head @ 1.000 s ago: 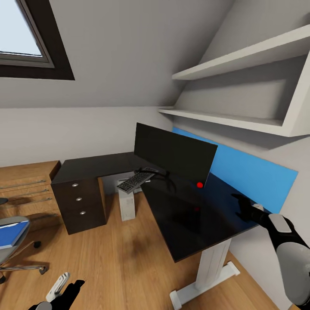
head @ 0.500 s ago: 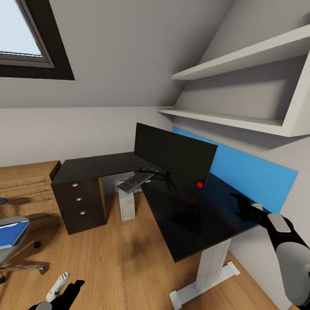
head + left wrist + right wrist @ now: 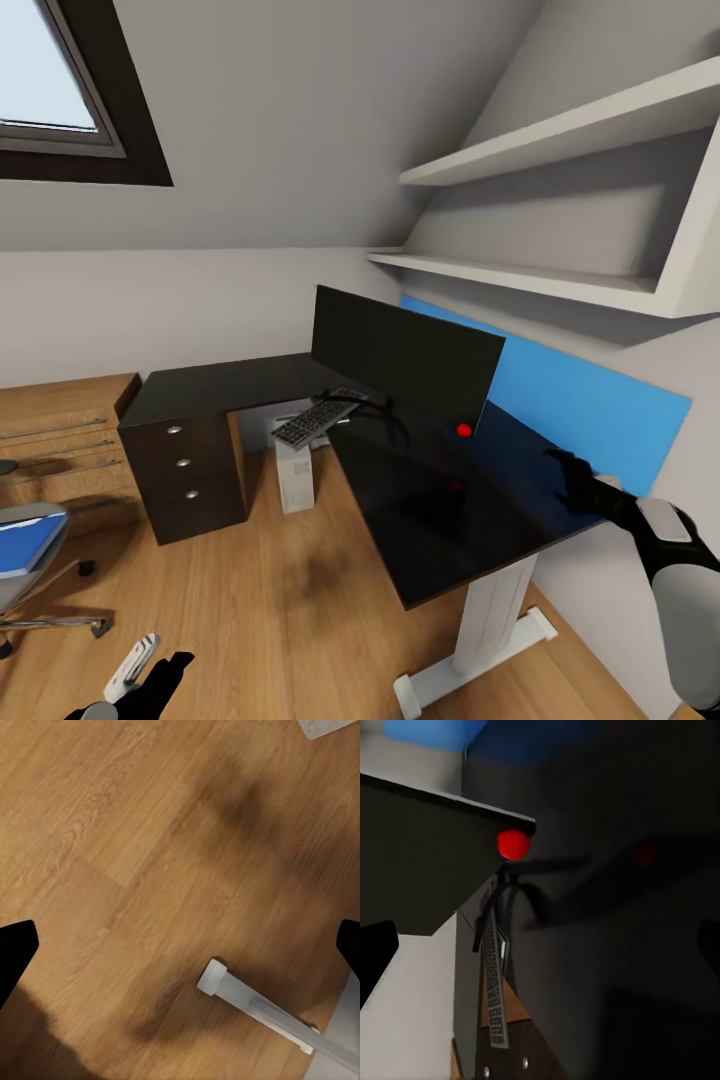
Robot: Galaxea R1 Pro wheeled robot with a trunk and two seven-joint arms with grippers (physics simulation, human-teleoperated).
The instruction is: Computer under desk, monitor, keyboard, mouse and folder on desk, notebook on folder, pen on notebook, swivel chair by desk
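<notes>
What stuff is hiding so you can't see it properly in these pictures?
- Swivel chair: cut off by the head view's left edge, back hidden.
- Folder on its seat: partly cut off there too.
- Computer: top hidden behind the keyboard and desk.
- Keyboard lettering: too small to read.
- Left gripper: cut off by the bottom edge.

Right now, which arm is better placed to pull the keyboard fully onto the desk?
Probably the right. Its claw hovers open above the desk, facing the monitor and the keyboard overhanging the inner edge. The left claw hangs low above the floor, away from the desk.
</notes>
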